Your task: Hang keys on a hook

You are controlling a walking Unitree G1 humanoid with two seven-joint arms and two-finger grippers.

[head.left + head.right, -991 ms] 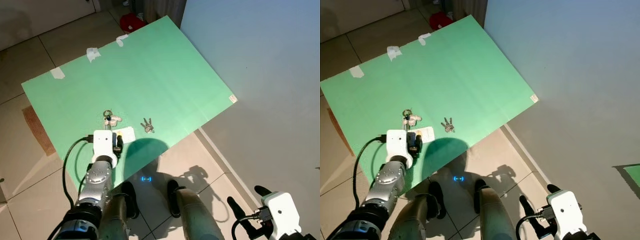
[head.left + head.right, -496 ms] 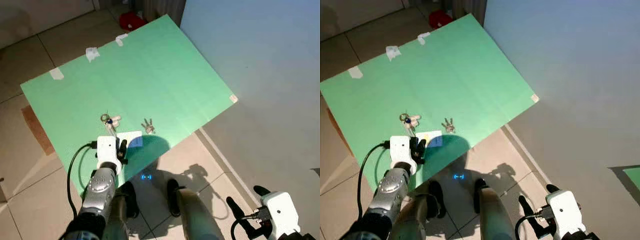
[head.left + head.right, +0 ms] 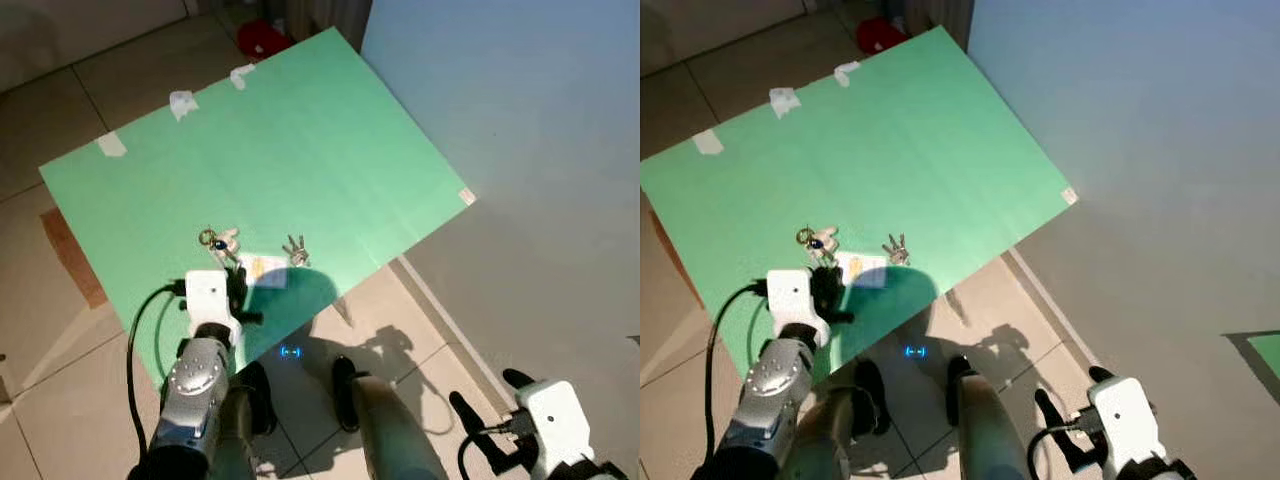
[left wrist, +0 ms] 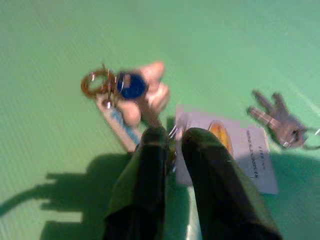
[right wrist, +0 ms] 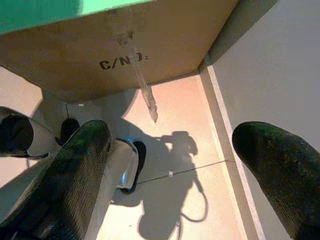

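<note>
Two nearly closed left gripper [image 4: 172,142] fingers pinch the keys [image 4: 125,92].

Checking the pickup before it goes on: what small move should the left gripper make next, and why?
Probably lift slightly: the left gripper has its jaws nearly closed at the key bunch with the blue tag, beside the white card, all lying on the green board.

Home interior: beige tiled floor [image 3: 60,110], plain wall [image 3: 520,120].

Before me I count two bunches of keys — one with a blue fob [image 4: 131,86], one plain silver [image 4: 281,121] — one white card [image 4: 239,150], three tape scraps [image 3: 182,102] along the far edge, and one green board [image 3: 330,140].
</note>
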